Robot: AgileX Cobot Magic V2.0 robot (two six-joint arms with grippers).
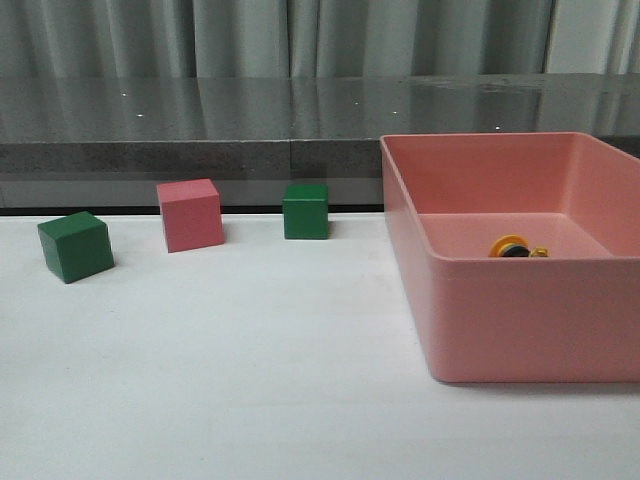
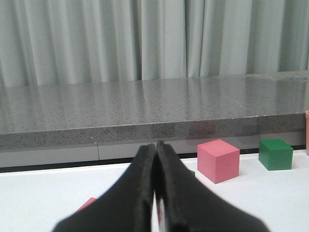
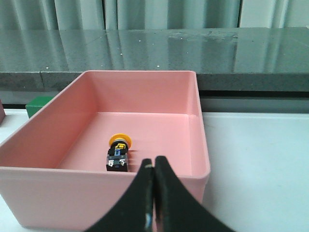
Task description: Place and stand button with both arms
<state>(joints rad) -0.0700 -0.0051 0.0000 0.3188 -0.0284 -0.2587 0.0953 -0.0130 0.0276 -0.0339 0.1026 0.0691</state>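
Observation:
The button (image 3: pixel 119 153) lies on its side on the floor of the pink bin (image 3: pixel 145 75), yellow cap toward the far wall. In the front view its yellow cap (image 1: pixel 514 246) and part of its black body show over the bin's near wall (image 1: pixel 530 320). My right gripper (image 3: pixel 154 163) is shut and empty, hovering short of the bin's near wall, just right of the button. My left gripper (image 2: pixel 156 147) is shut and empty, well above the white table on the left side, short of the cubes. Neither arm shows in the front view.
On the white table stand a green cube (image 1: pixel 75 246) at left, a pink cube (image 1: pixel 190 214) and a second green cube (image 1: pixel 305 211). A grey stone ledge (image 1: pixel 200 120) runs along the back. The left wrist view shows the pink cube (image 2: pixel 218 160) and a green cube (image 2: pixel 275 154).

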